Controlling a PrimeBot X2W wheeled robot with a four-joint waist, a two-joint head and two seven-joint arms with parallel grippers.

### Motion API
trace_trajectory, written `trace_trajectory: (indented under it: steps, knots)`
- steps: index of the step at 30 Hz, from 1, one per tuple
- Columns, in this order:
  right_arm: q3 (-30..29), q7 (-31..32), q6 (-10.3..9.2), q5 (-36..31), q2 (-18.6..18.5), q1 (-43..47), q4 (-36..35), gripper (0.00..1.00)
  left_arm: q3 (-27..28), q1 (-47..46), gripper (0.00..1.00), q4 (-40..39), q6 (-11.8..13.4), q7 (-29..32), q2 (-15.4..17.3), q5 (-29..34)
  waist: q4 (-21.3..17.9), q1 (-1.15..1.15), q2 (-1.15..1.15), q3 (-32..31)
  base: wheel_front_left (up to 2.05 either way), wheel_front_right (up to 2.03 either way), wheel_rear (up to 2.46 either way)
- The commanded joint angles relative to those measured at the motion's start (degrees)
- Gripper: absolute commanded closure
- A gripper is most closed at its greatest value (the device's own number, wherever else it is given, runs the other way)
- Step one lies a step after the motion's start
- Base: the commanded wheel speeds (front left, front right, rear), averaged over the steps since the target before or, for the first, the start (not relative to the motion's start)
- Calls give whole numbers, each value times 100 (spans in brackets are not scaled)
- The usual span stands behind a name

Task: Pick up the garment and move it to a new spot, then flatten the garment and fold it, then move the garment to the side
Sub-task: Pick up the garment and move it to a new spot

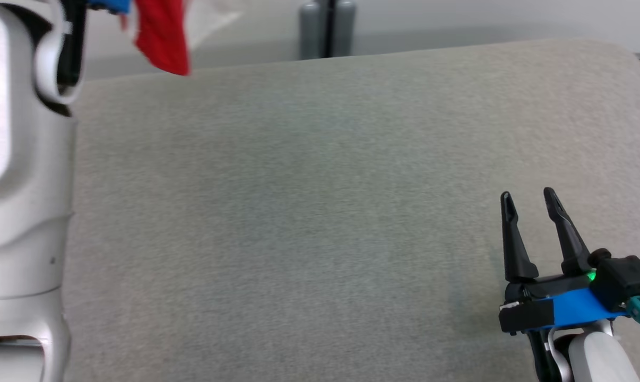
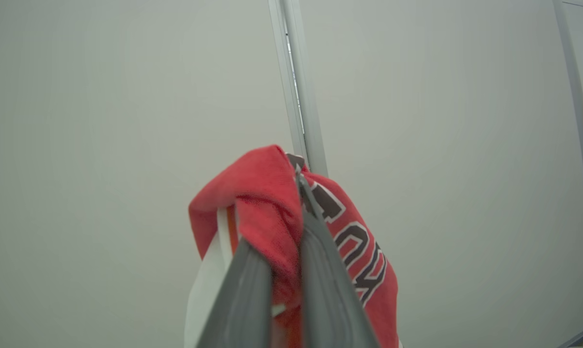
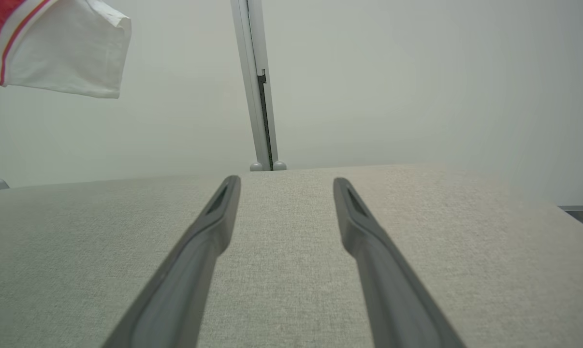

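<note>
The garment (image 2: 267,208) is a red shirt with dark white-edged lettering and a white sleeve (image 3: 64,53). It hangs in the air, draped over my left gripper (image 2: 296,174), whose fingers are shut on a bunch of its cloth. In the head view its red cloth (image 1: 163,37) dangles at the top left, above the far edge of the grey padded table (image 1: 320,212), beside my pale left forearm (image 1: 23,175). My right gripper (image 1: 529,199) rests low at the table's near right, open with nothing between its fingers (image 3: 209,232).
A grey post (image 1: 328,26) stands behind the table's far edge against a pale wall. The table's rounded right corner (image 1: 628,58) lies at the top right. My left forearm fills the left side of the head view.
</note>
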Motion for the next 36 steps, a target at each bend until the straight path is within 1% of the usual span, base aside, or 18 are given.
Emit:
trace_trajectory:
  steps: [1,4,7,11,16,21,27,28,29,33,36]
  knots:
    - [-13,-23,3,38,-26,-57,-19,0,-72,-68,100,-113,-19,70,-56,-22,-210,1,0,-92,0,0,0]
    - [-27,-22,3,116,-24,-80,-58,0,-301,-12,100,-418,-26,250,-204,-24,-468,1,0,-4,0,0,0]
    - [-26,-23,3,201,-25,-83,-82,0,-563,241,100,-549,-32,373,-313,-45,-660,1,0,89,0,0,0]
    - [-54,-23,3,248,-24,-55,-137,0,-908,679,100,-515,-33,387,-446,-84,-764,1,0,179,0,0,0]
    - [-84,-24,3,251,-25,-24,-161,0,-1324,1566,100,-305,-37,291,-600,-159,-762,1,0,203,0,0,0]
    - [-84,-23,3,211,-25,-31,-143,0,-1706,2471,100,39,-28,126,-742,-250,-680,1,0,183,0,0,0]
    - [-78,-23,3,153,-26,-3,-82,0,-2159,3240,100,369,-31,-69,-942,-367,-529,1,0,90,0,0,0]
    - [-84,-24,3,152,-25,6,-60,0,-2251,3312,71,400,-32,-92,-979,-388,-497,1,0,60,0,0,0]
    - [-77,-24,3,152,-26,11,-36,0,-2263,3364,0,421,-32,-140,-1007,-445,-473,1,0,36,0,0,0]
    - [-72,-24,3,138,-25,65,30,0,-2181,3384,0,454,97,-484,-1051,-499,-348,1,0,-126,0,0,0]
    - [-68,-24,3,122,-25,131,63,0,-1977,3351,0,297,254,-775,-954,-516,-239,1,0,-267,0,0,0]
